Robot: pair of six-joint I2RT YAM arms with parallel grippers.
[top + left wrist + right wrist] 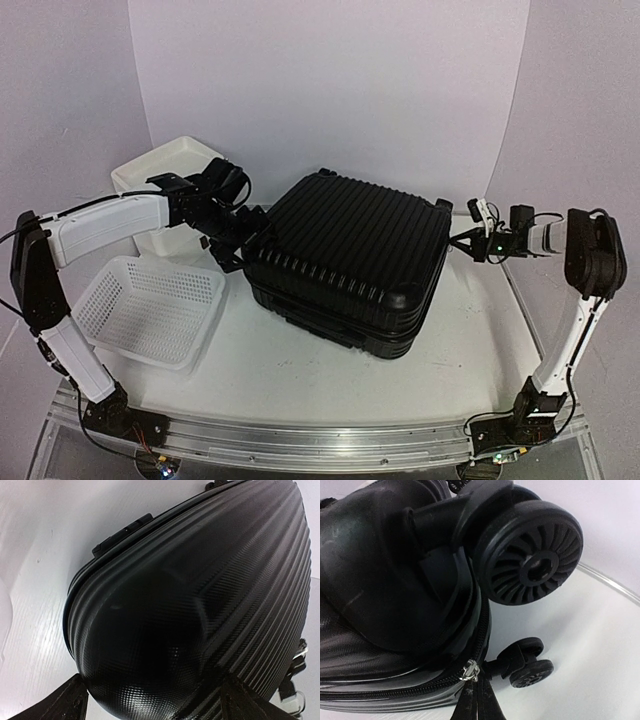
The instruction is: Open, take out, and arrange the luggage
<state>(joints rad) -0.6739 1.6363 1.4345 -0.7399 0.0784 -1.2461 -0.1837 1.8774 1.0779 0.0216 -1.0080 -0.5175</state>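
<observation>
Left to right, top view: one white box (160, 172) at the back, one white perforated basket (150, 310) in front of it, then the left gripper (240, 240), one luggage (350, 255) and the right gripper (462, 240). The luggage lies flat and zipped shut mid-table (330, 385), between the two arms. The left gripper's fingers (65, 705) stand wide astride its near-left corner, close against the ribbed shell; whether they clamp it cannot be told. The right gripper is clenched at the opposite corner, where two caster wheels (530, 560) show. One zipper slider (470, 671) sits there, at the tips of the closed fingers, so a hold on it is likely but unconfirmed. Step in hand, as judged: opening. The next move probably calls for drawing the slider along the seam while the left arm steadies the case.
</observation>
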